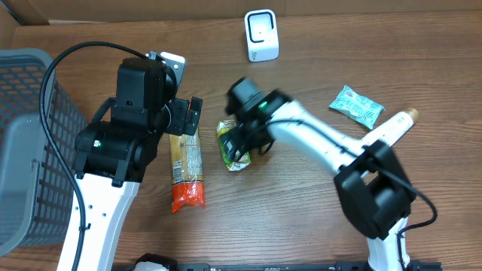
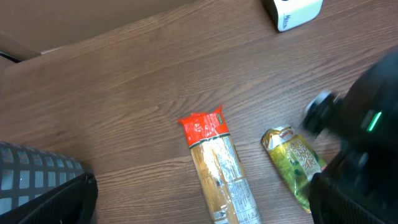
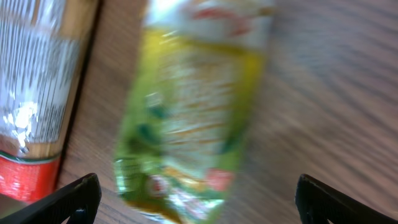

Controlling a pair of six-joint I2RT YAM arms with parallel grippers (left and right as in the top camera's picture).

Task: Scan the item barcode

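Seeing the green snack pouch (image 1: 233, 147) lying flat on the wooden table (image 1: 301, 218), roughly centre, just right of a long pasta pack (image 1: 186, 169) with a narrow gap between the two. Have the right claw (image 1: 248, 141) low over the pouch, spread wide and gripping nothing. From its wrist camera: one fingertip (image 3: 71, 199) in each bottom corner, pouch on the table between them. Heavy blur there, so can't read the print or pick out a barcode. Have the left claw (image 1: 188, 117) wide open too, empty, hanging above the far end of the pasta pack. Red end of that pack toward the near table edge. Also noting a white scanner (image 1: 261, 35) upright at the far edge, well apart from the pouch. Grey basket (image 1: 30, 113) at far left. Teal packet (image 1: 355, 105) and pale bottle (image 1: 395, 126) off to the right, beyond the right arm.
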